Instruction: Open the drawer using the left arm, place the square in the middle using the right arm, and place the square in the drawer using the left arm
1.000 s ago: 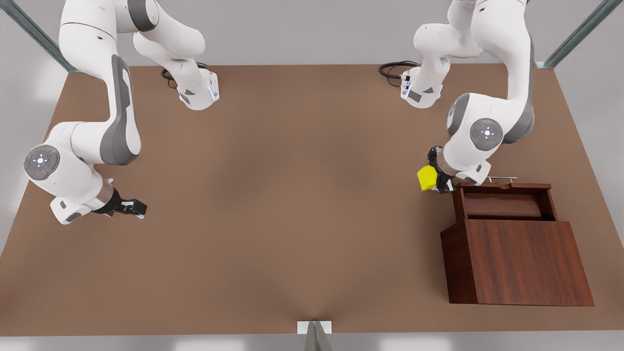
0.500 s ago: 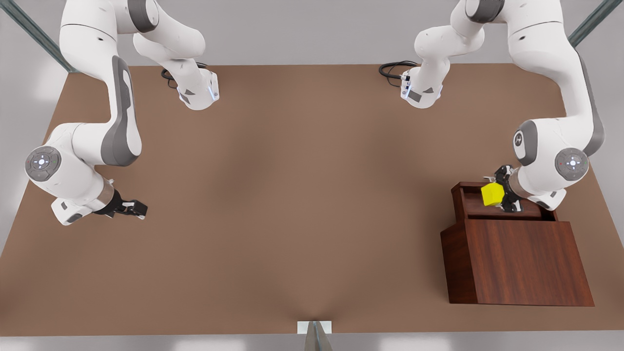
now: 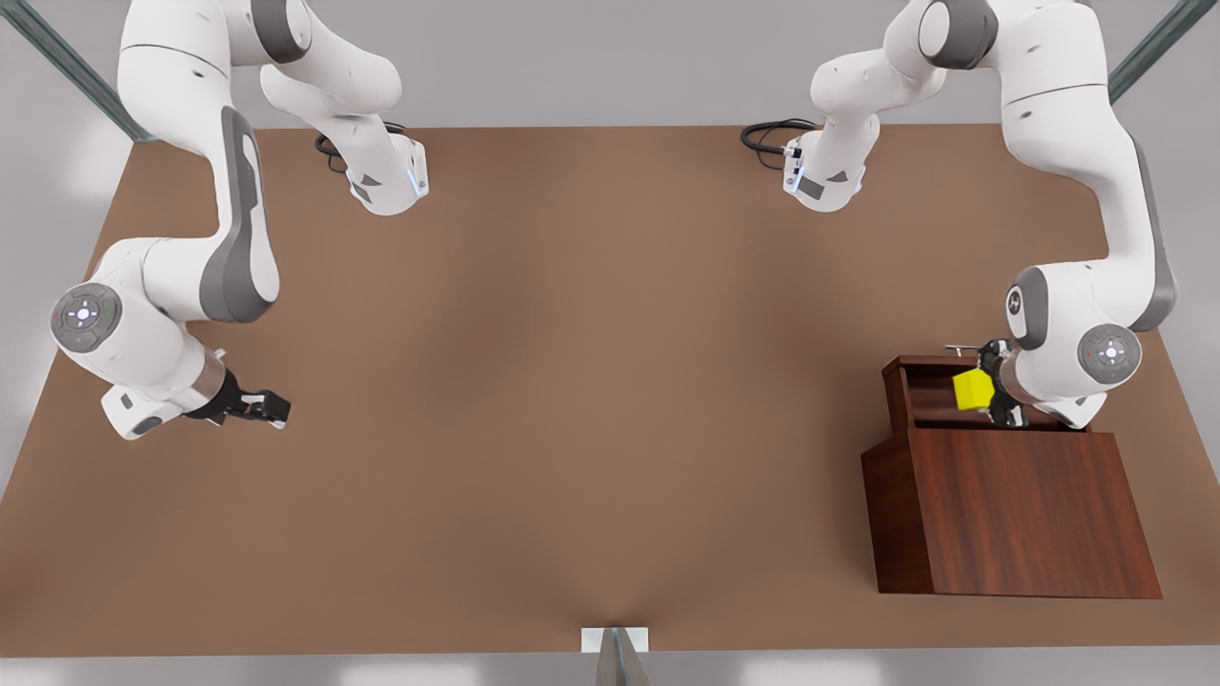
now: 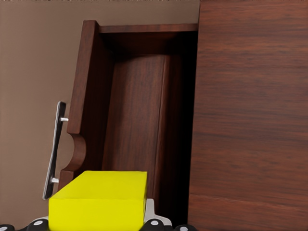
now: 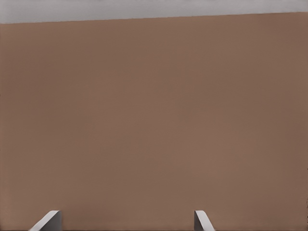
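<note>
The yellow square [image 3: 972, 391] [image 4: 98, 199] hangs over the pulled-out drawer [image 3: 929, 402] [image 4: 139, 120], with my left gripper [image 3: 987, 393] [image 4: 98, 224] shut on it. This arm works at the front view's right. The drawer's silver handle [image 3: 961, 349] [image 4: 54, 149] lies on its far side, away from the dark wood cabinet [image 3: 1020, 510] [image 4: 250, 115]. My right gripper [image 3: 272, 408] [image 5: 126, 222] waits open and holding nothing, low over the table at the front view's left; its fingertips [image 5: 48, 221] stand well apart.
Brown tabletop [image 3: 591, 362] stretches between the two arms. Both arm bases [image 3: 386, 186] [image 3: 824, 181] with their cables stand at the far edge. The cabinet takes up the near corner at the front view's right.
My left gripper has carried the square from beside the drawer to over its open tray, then sunk a little. The right arm has barely moved.
</note>
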